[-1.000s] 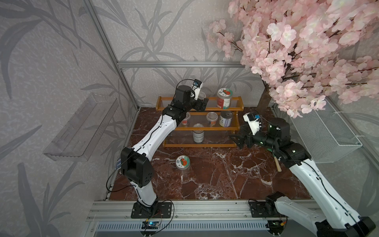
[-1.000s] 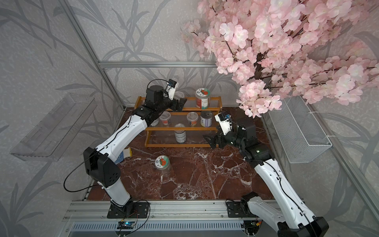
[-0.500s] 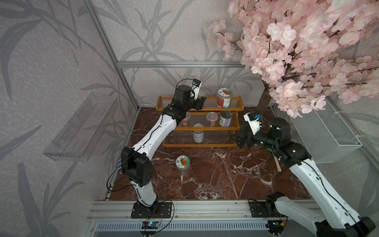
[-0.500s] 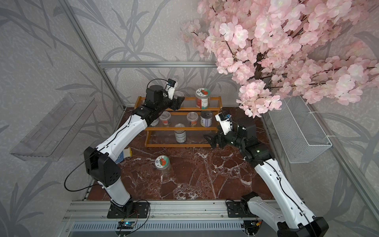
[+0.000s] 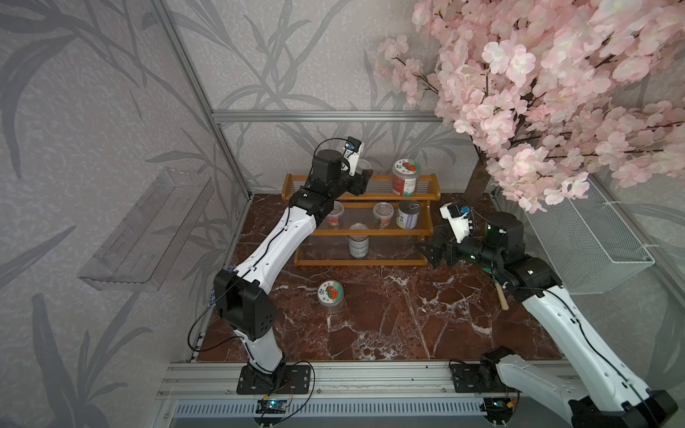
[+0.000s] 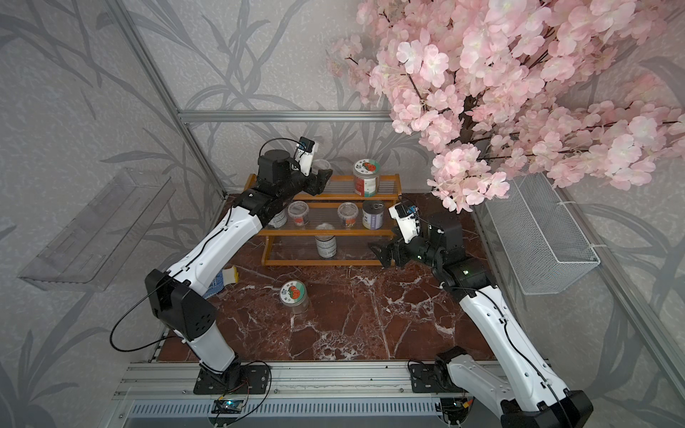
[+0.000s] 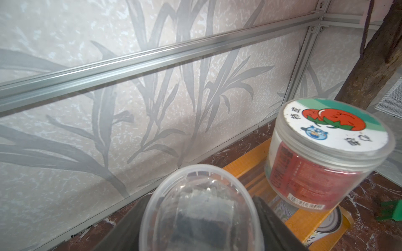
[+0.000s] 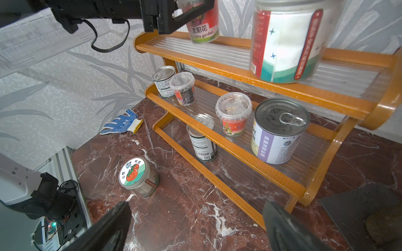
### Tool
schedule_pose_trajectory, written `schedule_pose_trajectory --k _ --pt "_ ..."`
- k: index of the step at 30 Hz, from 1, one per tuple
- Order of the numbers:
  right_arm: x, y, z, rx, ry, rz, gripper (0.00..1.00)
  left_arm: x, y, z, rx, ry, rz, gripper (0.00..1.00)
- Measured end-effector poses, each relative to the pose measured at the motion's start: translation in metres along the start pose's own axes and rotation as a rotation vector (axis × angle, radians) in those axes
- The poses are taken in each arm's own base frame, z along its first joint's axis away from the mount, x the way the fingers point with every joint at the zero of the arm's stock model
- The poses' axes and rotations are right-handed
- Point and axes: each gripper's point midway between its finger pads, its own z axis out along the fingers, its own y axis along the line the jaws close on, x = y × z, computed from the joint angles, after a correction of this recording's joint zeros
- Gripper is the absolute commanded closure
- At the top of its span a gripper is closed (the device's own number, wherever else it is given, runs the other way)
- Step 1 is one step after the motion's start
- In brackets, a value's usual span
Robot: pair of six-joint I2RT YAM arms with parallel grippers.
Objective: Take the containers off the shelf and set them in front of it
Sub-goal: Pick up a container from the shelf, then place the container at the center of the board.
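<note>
While left fingers (image 7: 272, 226) grip a clear cup (image 7: 200, 208) at top tier of the shelf (image 5: 389, 232), we see right fingers (image 8: 113, 228) wide open near its bottom tier. One jar (image 5: 331, 292) stands on the surface (image 5: 407, 315)

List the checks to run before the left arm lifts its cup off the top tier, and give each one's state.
1. Left jaws shut on the small clear red-labelled plastic cup: ok.
2. Cup clear of the top tier of the orange-brown wooden stepped shelf: cannot tell.
3. Gap between the cup and the clear jar with white red-fruit lid beside it: ok.
4. Right jaws open, in front of the shelf, away from the cup: ok.
5. Bare red marble tabletop in front of the shelf, beside the matching jar standing there: ok.
</note>
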Motion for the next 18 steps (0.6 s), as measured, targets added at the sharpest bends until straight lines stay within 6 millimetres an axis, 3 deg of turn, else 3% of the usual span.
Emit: schedule_pose_trajectory --k 4,9,13,18 --pt "-0.003 -0.001 -0.001 0.003 -0.005 -0.005 0.01 -0.018 -0.014 -0.032 0.025 -0.047 0.009 0.33" --pt "-0.011 -0.002 -0.003 0.01 -0.011 -0.023 0.01 -0.013 -0.067 -0.088 0.128 -0.08 0.016 0.33" --pt "-0.015 -0.006 -0.007 0.025 -0.014 -0.036 0.01 0.017 -0.104 -0.118 0.209 -0.061 0.002 0.32" --pt "-0.011 -0.017 -0.012 0.066 -0.001 -0.031 0.01 0.088 -0.134 -0.134 0.26 0.03 -0.039 0.3"
